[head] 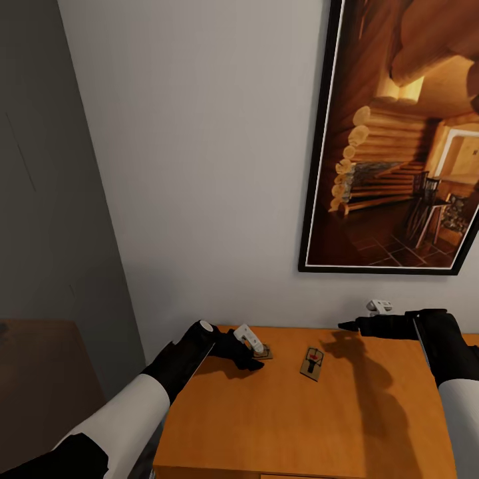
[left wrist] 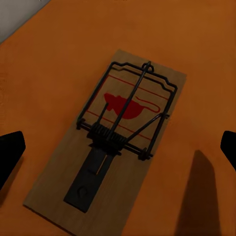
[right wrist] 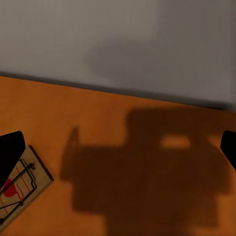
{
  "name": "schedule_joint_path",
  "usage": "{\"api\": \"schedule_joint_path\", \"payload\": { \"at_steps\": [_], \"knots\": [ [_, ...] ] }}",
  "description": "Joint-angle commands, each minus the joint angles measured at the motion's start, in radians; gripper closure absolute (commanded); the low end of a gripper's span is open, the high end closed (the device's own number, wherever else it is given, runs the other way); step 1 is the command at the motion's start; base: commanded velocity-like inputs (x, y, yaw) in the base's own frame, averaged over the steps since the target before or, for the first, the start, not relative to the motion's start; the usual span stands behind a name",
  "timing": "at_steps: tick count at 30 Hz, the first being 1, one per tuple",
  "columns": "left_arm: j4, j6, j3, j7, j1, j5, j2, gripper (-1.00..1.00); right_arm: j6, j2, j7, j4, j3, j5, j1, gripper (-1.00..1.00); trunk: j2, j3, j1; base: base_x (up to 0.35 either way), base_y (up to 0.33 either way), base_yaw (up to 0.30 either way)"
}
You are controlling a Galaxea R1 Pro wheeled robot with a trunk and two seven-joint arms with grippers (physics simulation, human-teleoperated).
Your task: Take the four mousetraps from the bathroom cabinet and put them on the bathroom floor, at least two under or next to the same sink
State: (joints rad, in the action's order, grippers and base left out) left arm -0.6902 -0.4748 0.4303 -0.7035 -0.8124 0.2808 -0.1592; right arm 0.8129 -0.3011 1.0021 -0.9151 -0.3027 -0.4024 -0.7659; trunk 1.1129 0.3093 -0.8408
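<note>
**Operator:** I'm looking down on the cabinet (head: 299, 412) top from the head camera. Its back edge runs flush along the grey wall (head: 199, 166), and its left edge drops off at about 8 o'clock, where my left forearm crosses it. A framed picture (head: 399, 133) of a log interior hangs on the wall at 1 o'clock.

**Spotter:** How much room on the top?

**Operator:** Plenty. The whole front half of the wood is bare, from the middle out towards 6 o'clock. Only shadows lie on it.

**Spotter:** Where are the traps?

**Operator:** I see two. One mousetrap (head: 262, 352) sits near the back edge, right under my left gripper (head: 251, 349). The second mousetrap (head: 312, 364) lies just to its right, apart from it and turned a little on the top.

**Spotter:** What does the near one look like?

**Operator:** In the left wrist view it's a flat wooden slab lying flat, with a black wire frame, a coil spring across the middle, a dark tongue and a red mark on the board.

**Spotter:** Grippers?

**Operator:** The left one is spread wide, a fingertip (left wrist: 10, 155) on either side of the trap and neither touching it. The right gripper (head: 352, 325) hovers near the back edge at 3 o'clock, also spread, with nothing between its fingertips (right wrist: 10, 152).
</note>
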Motion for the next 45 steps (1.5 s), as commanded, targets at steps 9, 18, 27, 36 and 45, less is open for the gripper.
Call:
{"api": "schedule_joint_path", "payload": {
  "at_steps": [9, 18, 27, 36, 45],
  "knots": [
    [-0.002, -0.004, -0.001, -0.005, -0.001, 0.008, 0.000, -1.00, 0.003, 0.000, 0.010, -0.001, -0.003, -0.010, -0.001, -1.00, 0.001, 0.001, 0.000, 0.000, 0.000, 0.000],
    [-0.002, -0.004, 0.000, -0.005, -0.001, 0.008, 0.000, -1.00, 0.003, 0.000, 0.009, -0.001, -0.003, -0.010, -0.001, -1.00, 0.001, 0.001, 0.000, 0.000, 0.000, 0.000],
    [-0.002, -0.004, 0.001, -0.005, -0.001, 0.007, -0.002, -1.00, 0.003, 0.000, 0.009, -0.001, -0.003, -0.010, -0.001, -1.00, 0.001, 0.001, 0.000, 0.000, 0.000, 0.000],
    [-0.002, -0.004, 0.001, -0.005, -0.001, 0.007, -0.002, -1.00, 0.003, 0.000, 0.009, -0.001, -0.003, -0.010, -0.001, -1.00, 0.043, 0.020, -0.023, 0.000, 0.000, 0.000],
    [-0.001, -0.004, 0.001, -0.005, -0.001, 0.007, -0.003, -1.00, 0.003, 0.000, 0.009, 0.000, -0.003, -0.010, -0.001, -1.00, 0.043, 0.020, -0.023, 0.000, 0.000, 0.000]
  ]
}}
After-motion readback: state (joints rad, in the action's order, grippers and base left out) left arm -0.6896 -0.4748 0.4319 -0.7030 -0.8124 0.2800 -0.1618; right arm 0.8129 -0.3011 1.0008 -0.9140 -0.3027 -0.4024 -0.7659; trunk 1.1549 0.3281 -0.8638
